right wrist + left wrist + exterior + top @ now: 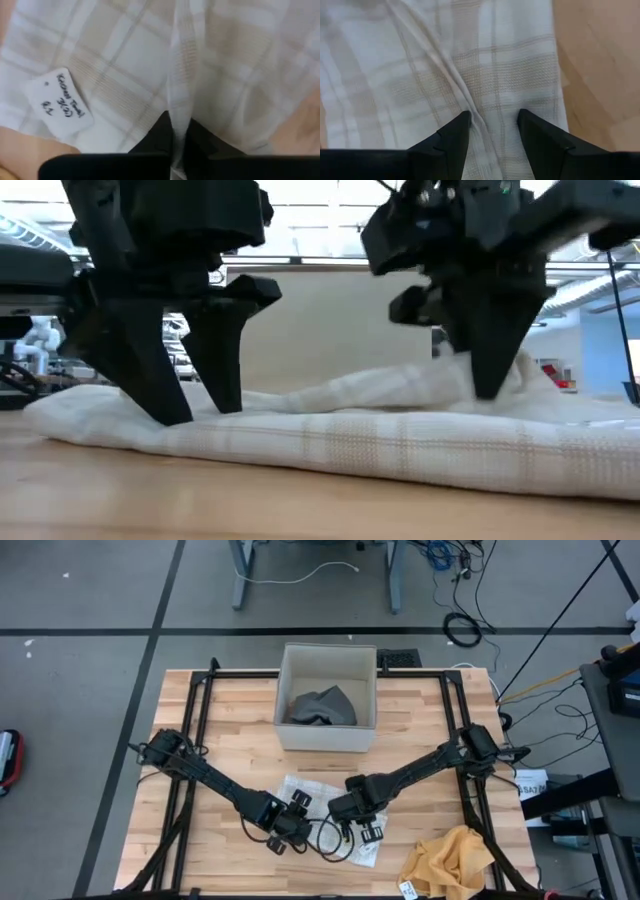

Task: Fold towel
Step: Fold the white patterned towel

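A white towel with faint beige checks (318,796) lies crumpled near the table's front middle, flat on the wood (330,442). My left gripper (198,416) stands open at the towel's left part, with a crease (470,102) running between its fingers. My right gripper (487,392) is shut on the towel's right part. A white label with handwriting (62,102) lies on the cloth beside it. My left gripper comes slanting down from the table's left. Its two open fingertips (462,122) rest on the towel's top surface, either side of a crease. Nothing is pinched between them. My right gripper pinches a raised ridge of the towel (179,85) between its two fingers, from above, pointing down. The ridge runs along the gap and stands a little above the rest of the cloth, which lies slack on the table (560,455). How many layers it has I cannot tell.
A white box (327,732) with a grey cloth (322,706) inside stands at the back middle. A yellow cloth (450,860) lies at the front right corner. Black cable loops (335,842) hang between the grippers. Black frame rails (200,720) run along the table's sides.
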Controlling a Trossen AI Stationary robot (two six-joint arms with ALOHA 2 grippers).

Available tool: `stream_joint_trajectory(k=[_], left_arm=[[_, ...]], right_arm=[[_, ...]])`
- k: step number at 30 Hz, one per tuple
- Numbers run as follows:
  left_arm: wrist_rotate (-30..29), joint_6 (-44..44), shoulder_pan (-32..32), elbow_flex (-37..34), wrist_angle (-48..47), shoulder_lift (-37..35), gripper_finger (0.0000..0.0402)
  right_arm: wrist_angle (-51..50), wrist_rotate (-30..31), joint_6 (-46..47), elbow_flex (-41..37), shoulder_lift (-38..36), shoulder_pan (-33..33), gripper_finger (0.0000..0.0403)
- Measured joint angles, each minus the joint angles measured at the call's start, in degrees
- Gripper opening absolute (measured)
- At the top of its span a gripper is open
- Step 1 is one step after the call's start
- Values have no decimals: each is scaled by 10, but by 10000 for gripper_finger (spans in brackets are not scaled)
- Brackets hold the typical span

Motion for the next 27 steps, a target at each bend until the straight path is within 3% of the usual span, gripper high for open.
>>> stream_joint_trajectory(k=[7,14,21,27], left_arm=[[0,-13,15,-7,33,0,179],[0,-15,35,-7,48,2,179],[-2,-3,41,-7,46,2,179],[-70,17,31,-1,24,-11,179]], right_arm=[[16,3,125,16,-54,35,6],[139,6,199,27,-51,76,7],[-74,105,256,27,-49,82,7],[-72,101,275,27,-48,80,8]])
